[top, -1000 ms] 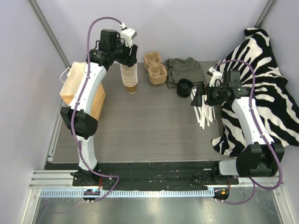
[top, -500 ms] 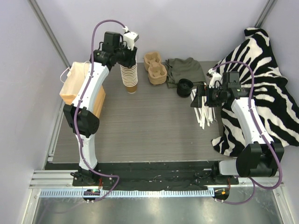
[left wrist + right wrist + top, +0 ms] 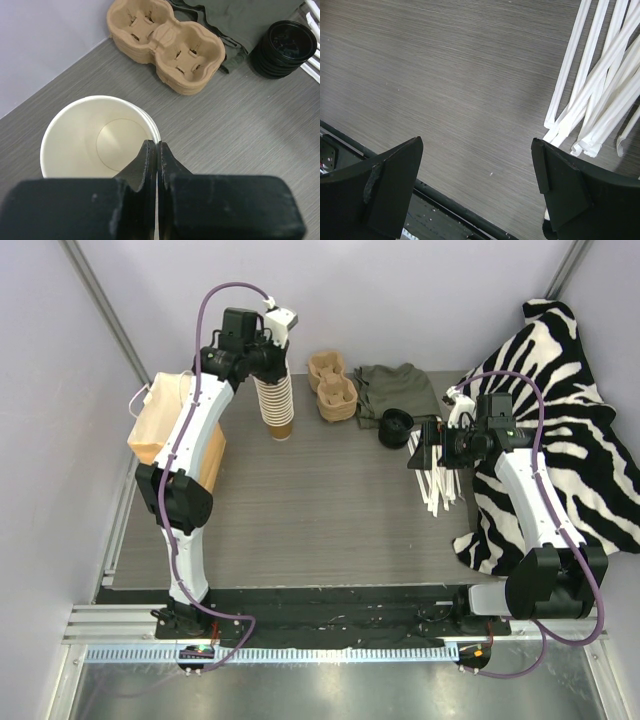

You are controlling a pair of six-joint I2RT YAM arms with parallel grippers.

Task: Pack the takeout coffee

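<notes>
No cup with a black lid shows in any view, but the things for the takeout coffee are in view. A tall stack of lidless brown cups (image 3: 277,405) stands at the back left of the table. My left gripper (image 3: 274,372) hangs over the stack. In the left wrist view its fingers are pinched on the white rim of the top cup (image 3: 90,140), one inside and one outside, so the left gripper (image 3: 157,145) is shut on it. My right gripper (image 3: 425,452) is wide open and holds nothing. It hovers over bare table beside the paper-wrapped straws (image 3: 600,90).
Two moulded cup carriers (image 3: 332,388) sit right of the stack. Right of them lies a green cloth (image 3: 395,388), with a pile of loose black lids (image 3: 396,427) beside it. A brown paper bag (image 3: 160,430) stands at the left edge. A zebra-print cloth (image 3: 570,430) covers the right side.
The left gripper's fingers have closed onto the rim of the top cup of the stack. Its wrist shifted slightly. The right arm has not moved.
</notes>
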